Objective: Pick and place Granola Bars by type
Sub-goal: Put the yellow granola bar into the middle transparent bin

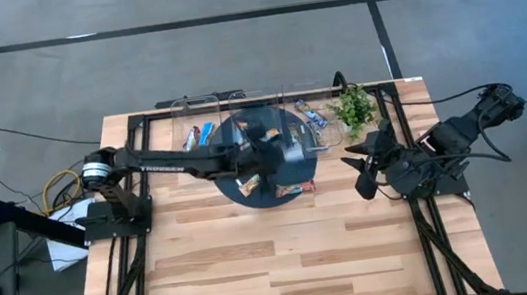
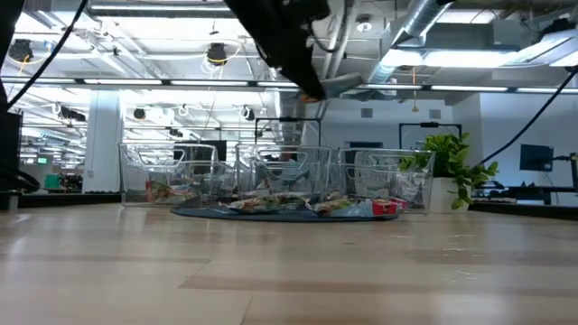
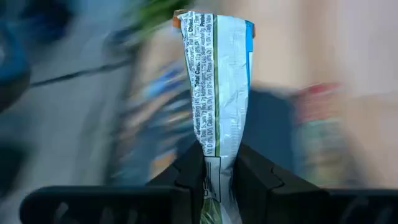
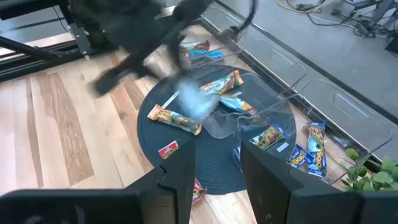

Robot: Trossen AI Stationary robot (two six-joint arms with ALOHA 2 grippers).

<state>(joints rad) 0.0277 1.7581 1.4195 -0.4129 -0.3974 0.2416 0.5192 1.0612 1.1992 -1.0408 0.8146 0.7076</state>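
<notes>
My left gripper (image 3: 219,186) is clamped on one end of a granola bar (image 3: 217,81), white-and-blue wrapper, held above the dark round mat (image 1: 267,189). More granola bars (image 4: 175,119) lie on that mat and in the clear bins (image 4: 348,109) just beyond it. My right gripper (image 4: 216,168), fingers parted and empty, waits beside the mat.
</notes>
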